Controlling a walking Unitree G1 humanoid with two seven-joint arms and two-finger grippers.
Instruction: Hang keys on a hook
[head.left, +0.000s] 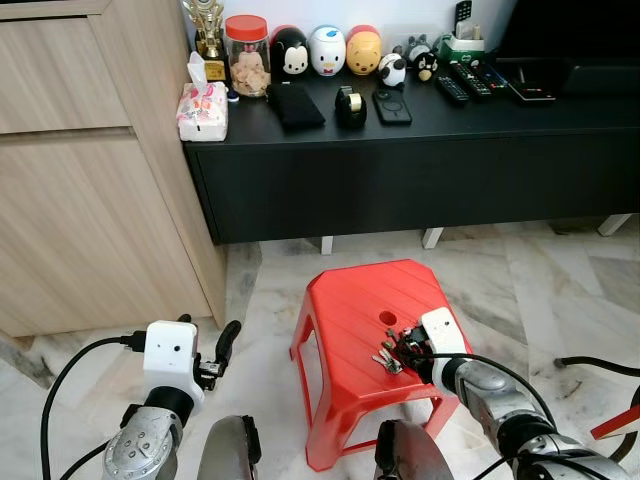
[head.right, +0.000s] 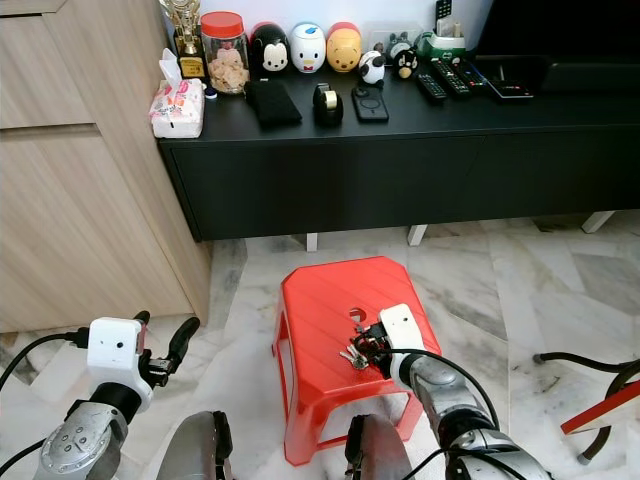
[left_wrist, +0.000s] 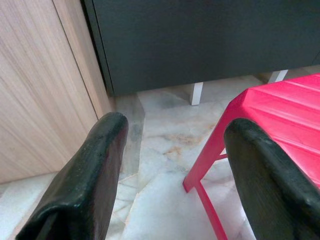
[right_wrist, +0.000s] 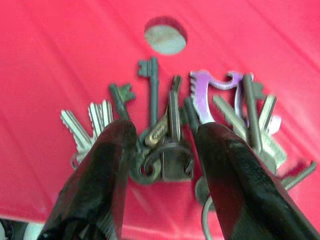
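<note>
Cabinet (head.left: 420, 160): long black unit behind, well apart from the work; no hook can be made out on it
Stool (head.left: 345, 310): red plastic, round hole in the seat near the keys
Left gripper (head.left: 222, 350): idle beside the stool, fingers spread wide, nothing between them
Right gripper (right_wrist: 162, 165): down on the seat, fingers (right_wrist: 107, 170) parted and straddling the ring end of the bunch, not closed yet
Keys (right_wrist: 170, 125): fanned flat on the seat, one purple
Advice: close on the ring cluster, not a loose blade, and lift straight
</note>
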